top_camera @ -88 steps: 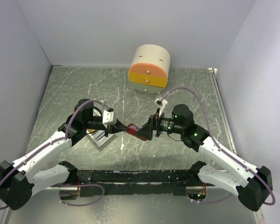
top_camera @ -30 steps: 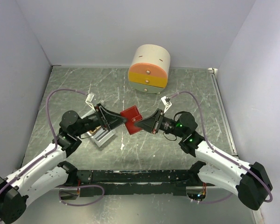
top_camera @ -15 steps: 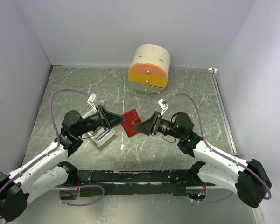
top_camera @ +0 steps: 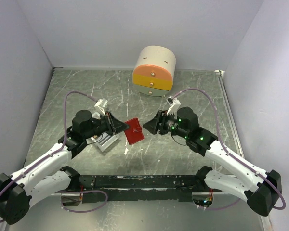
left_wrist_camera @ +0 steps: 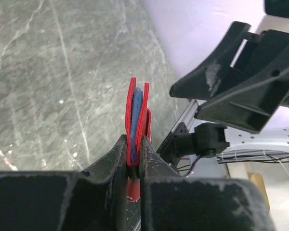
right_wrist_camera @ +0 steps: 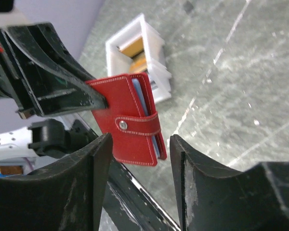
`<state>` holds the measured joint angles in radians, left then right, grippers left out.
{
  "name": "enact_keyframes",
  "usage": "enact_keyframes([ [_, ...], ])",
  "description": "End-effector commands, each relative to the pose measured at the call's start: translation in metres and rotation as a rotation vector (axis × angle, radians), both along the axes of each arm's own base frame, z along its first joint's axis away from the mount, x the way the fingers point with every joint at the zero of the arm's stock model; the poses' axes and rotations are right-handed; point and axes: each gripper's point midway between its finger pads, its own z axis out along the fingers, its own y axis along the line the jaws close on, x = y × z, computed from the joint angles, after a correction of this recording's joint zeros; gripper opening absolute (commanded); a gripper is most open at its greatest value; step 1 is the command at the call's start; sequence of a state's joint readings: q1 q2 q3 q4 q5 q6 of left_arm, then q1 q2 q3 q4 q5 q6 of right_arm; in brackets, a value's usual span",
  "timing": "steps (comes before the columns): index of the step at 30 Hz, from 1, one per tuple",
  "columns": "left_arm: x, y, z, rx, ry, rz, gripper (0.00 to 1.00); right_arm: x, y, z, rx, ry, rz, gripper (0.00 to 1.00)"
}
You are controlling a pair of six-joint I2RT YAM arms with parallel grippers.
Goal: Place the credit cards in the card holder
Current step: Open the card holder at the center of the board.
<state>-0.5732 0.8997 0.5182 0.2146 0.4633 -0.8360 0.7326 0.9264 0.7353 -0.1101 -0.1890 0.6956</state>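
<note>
left gripper (top_camera: 125,127): clenched on one edge of the card holder (top_camera: 134,130); both jaws pinch the red cover, seen edge-on in its wrist view
card holder: lifted off the table (top_camera: 183,96), between the two arms; folded flat, with pale-blue sleeves showing at the rim; strap (right_wrist_camera: 137,125) snapped across the free edge
right gripper (top_camera: 147,128): released, jaws spread, grasping nothing
key relation: the holder's free, strapped edge points toward the right gripper, just beside its tips; its broad face lies roughly across that gripper's gap, not yet between the pads
credit cards (right_wrist_camera: 133,48): orange ones in the white tray (right_wrist_camera: 156,72), behind the left gripper
next move, as a judgement: the right gripper is placed to undo the strap; the left only steadies
</note>
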Motion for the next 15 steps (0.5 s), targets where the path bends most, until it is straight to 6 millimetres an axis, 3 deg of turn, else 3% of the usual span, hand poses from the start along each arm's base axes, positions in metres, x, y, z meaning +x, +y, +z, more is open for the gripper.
enact_keyframes([
  [1, 0.008, -0.002, -0.013, 0.072, 0.03, 0.008, 0.07, -0.007, -0.004, -0.024, -0.101, 0.055, -0.016, 0.49],
  [7, 0.01, -0.005, -0.023, 0.079, 0.074, 0.005, 0.07, -0.01, 0.013, -0.037, -0.176, 0.098, -0.031, 0.43],
  [11, 0.009, -0.006, -0.024, 0.077, 0.085, 0.001, 0.07, -0.017, 0.031, -0.044, -0.213, 0.12, -0.018, 0.43],
  [15, 0.006, -0.007, -0.021, 0.054, 0.092, -0.004, 0.07, -0.014, 0.036, -0.054, -0.258, 0.147, -0.058, 0.43],
])
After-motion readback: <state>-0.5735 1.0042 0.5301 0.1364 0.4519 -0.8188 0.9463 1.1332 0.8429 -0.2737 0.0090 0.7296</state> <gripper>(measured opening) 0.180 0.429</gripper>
